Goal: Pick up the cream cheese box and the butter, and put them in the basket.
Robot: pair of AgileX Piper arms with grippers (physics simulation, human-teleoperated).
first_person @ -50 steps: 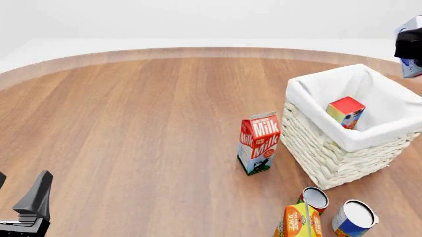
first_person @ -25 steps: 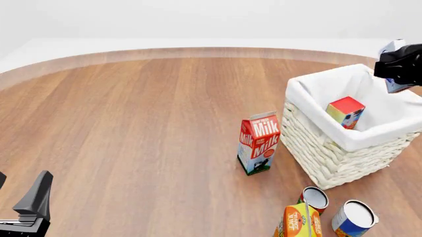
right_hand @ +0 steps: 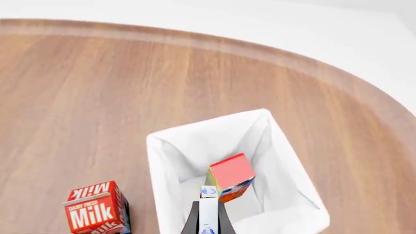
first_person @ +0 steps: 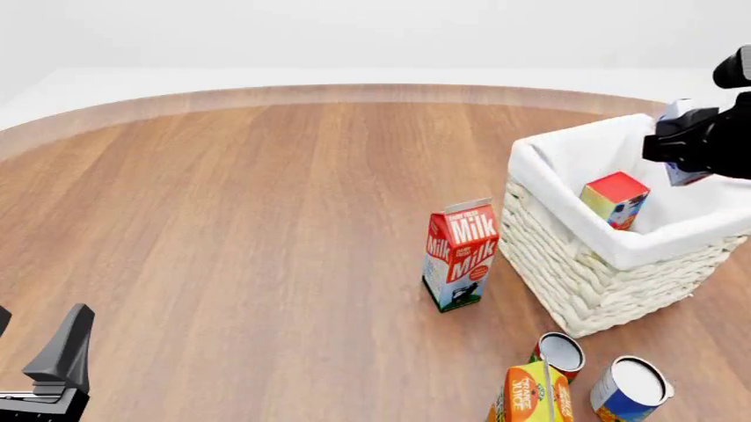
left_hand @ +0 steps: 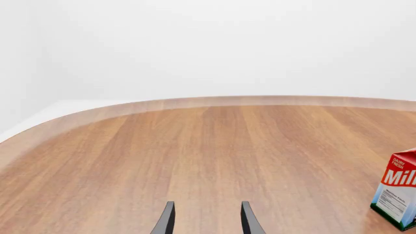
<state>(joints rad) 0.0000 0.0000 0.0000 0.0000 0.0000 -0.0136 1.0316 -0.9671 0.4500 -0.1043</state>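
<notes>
Red carton (first_person: 460, 254) reads "Milk".

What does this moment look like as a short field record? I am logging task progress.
butter: red carton already inside the basket, standing tilted
cream cheese box: whitish box gripped in the right tool, above the basket opening
basket: white lined wicker, beside the Milk carton
right tool: shut on the box, over the basket
left tool: open, holding nothing, above bare table
foreground: two cans and an orange carton
left to do: release the box
</notes>
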